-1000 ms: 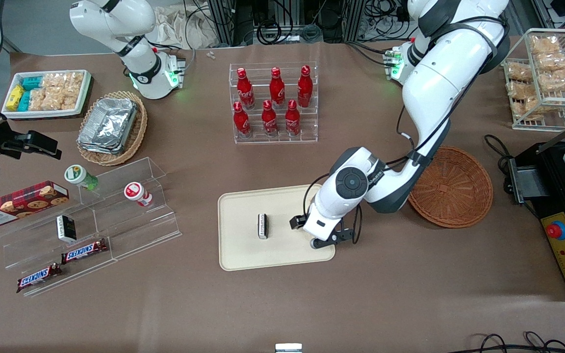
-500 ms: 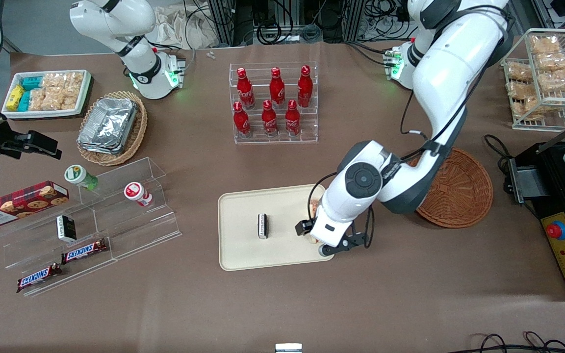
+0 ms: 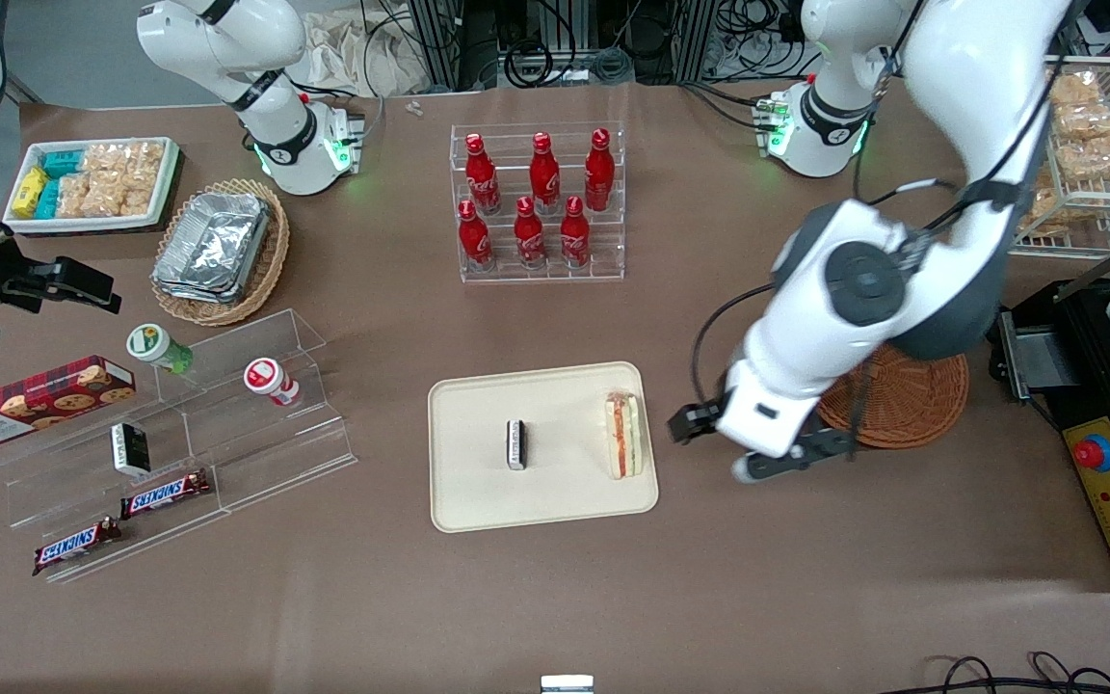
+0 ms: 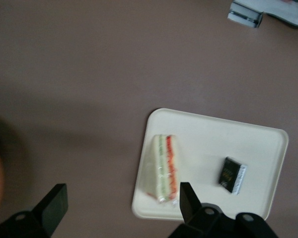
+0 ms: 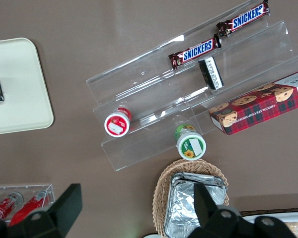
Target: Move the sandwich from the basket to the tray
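We see even overhead light, soft shadows; gripper [image 4: 118,202] w/ fingers apart, wrist view blurred, sandwich [image 4: 161,167] soft

My gripper [image 3: 709,445] hung with its fingers spread and nothing between them, over bare table between the tray [image 3: 478,501] and the basket [image 3: 911,405]. On the tray, the sandwich [image 3: 623,435] lay along the edge nearest me, with a small dark packet [image 3: 515,444] well apart from it at mid-tray, open tray surface between them. My own forearm covered part of the basket. The bottle rack [image 3: 540,202] stood well toward the table edge farthest from the front camera.
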### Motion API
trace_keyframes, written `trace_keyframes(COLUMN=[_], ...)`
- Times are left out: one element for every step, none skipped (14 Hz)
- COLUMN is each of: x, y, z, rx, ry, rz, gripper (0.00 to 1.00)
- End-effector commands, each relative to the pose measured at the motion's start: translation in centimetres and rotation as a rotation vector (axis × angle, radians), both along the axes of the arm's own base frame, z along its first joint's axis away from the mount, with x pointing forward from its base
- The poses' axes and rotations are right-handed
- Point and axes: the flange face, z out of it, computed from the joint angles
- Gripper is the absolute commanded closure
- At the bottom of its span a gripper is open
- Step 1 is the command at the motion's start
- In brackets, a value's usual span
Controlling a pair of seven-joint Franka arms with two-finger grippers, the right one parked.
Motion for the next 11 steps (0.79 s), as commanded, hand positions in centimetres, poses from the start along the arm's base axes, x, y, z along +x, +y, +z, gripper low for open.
trace_keyframes(x=[-2.9,-3.3,-3.6,-3.9,-4.2,-4.1,-4.0,-4.1,-4.3,-4.5,-4.9], y=[6.0,7.9,10.1,12.0,13.7,15.9,17.7,18.3,18.8,19.8,22.1], z=[3.8,4.9,5.8,6.7,7.4,7.6,8.0,8.1,8.2,8.8,9.2], rx=[0.048,0.071,0.091,0.106,0.102,0.102,0.102,0.105,0.121,0.133,0.138], ry=[0.034,0.047,0.067,0.085,0.103,0.119,0.122,0.131,0.141,0.134,0.141], rz=[-0.087,-0.110,-0.139,-0.168,-0.177,-0.179,-0.196,-0.208,-0.198,-0.181,-0.155], gripper=[0.00,0.00,0.00,0.00,0.00,0.00,0.00,0.00,0.00,0.00,0.00])
